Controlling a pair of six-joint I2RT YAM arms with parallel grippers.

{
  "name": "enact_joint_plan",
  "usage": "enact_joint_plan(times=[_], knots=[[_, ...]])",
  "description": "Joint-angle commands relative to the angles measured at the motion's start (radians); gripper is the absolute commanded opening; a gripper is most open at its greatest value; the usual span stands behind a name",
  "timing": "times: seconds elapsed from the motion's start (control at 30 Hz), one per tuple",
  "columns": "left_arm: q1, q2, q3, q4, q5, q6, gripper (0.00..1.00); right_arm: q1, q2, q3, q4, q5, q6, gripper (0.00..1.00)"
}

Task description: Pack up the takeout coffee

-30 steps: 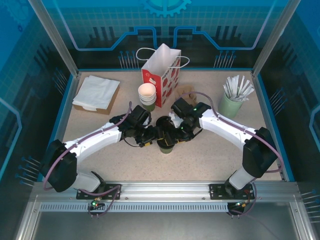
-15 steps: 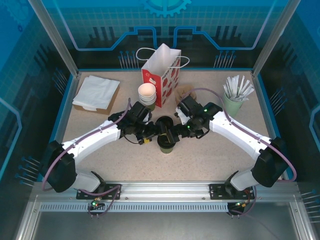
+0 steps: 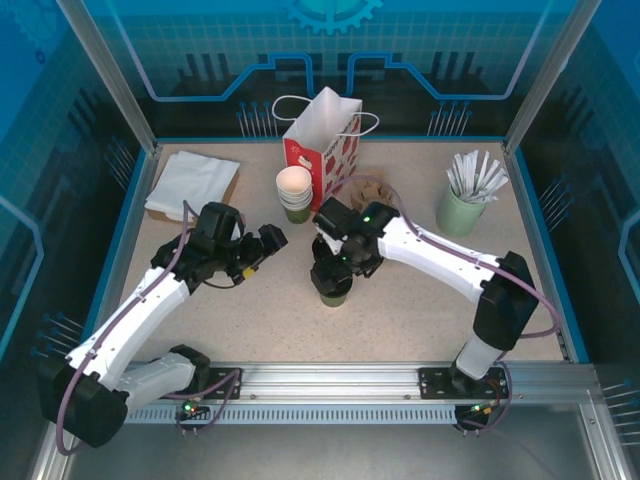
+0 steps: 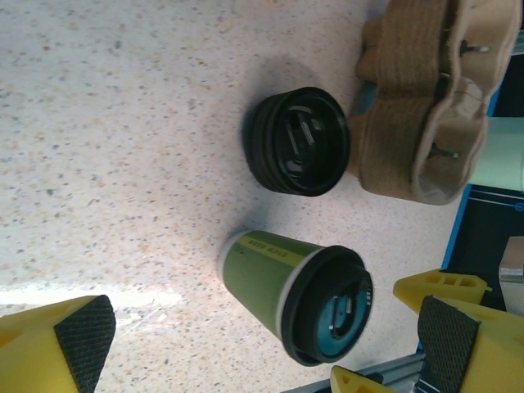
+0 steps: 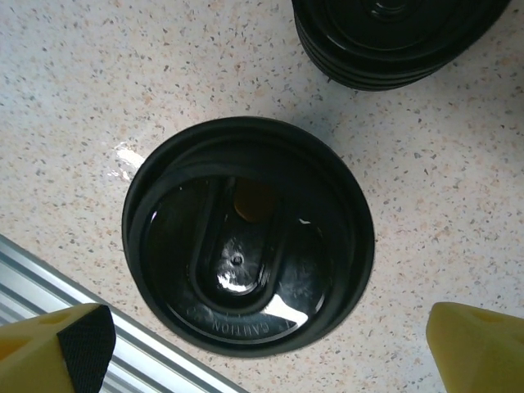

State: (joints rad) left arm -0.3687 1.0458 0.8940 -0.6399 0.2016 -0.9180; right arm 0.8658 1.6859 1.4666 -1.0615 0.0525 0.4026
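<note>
The takeout coffee (image 3: 335,293) stands upright on the table, a dark green cup (image 4: 266,274) with a black lid (image 5: 246,237) seated on it. My right gripper (image 3: 334,264) hovers directly above it, open; its yellow fingers (image 5: 57,348) flank the lid without touching it, the gripper (image 5: 266,348) centred near the lid's rim. My left gripper (image 3: 268,243) is off to the cup's left, open and empty, with the gripper (image 4: 266,332) facing the cup and its pads (image 4: 86,327) well apart from it.
A stack of black lids (image 4: 299,141) sits just behind the cup, with brown pulp carriers (image 4: 426,90) past it. The red-and-white gift bag (image 3: 325,150) stands at the back, stacked paper cups (image 3: 294,190) beside it. Napkins (image 3: 192,185) lie back left, a pale green tumbler (image 3: 462,210) of sticks back right.
Both grippers have opened off the cup. The left arm has pulled back to the left. The right gripper drew away, then came over the top of the lid.
</note>
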Motion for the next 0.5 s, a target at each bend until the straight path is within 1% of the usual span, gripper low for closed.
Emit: enact_joint_plan(times=[0.0,0.17,0.47], knots=[[0.011,-0.023,-0.034,-0.031,-0.013,-0.007,0.99,0.020,0.041,0.048,-0.055,0.029,-0.024,1.00],[0.013,-0.024,-0.046,-0.027,-0.012,-0.005,0.99,0.031,0.076,0.063,-0.051,0.011,-0.038,1.00],[0.013,-0.023,-0.055,-0.023,-0.010,-0.006,0.99,0.035,0.092,0.064,-0.035,-0.003,-0.044,1.00]])
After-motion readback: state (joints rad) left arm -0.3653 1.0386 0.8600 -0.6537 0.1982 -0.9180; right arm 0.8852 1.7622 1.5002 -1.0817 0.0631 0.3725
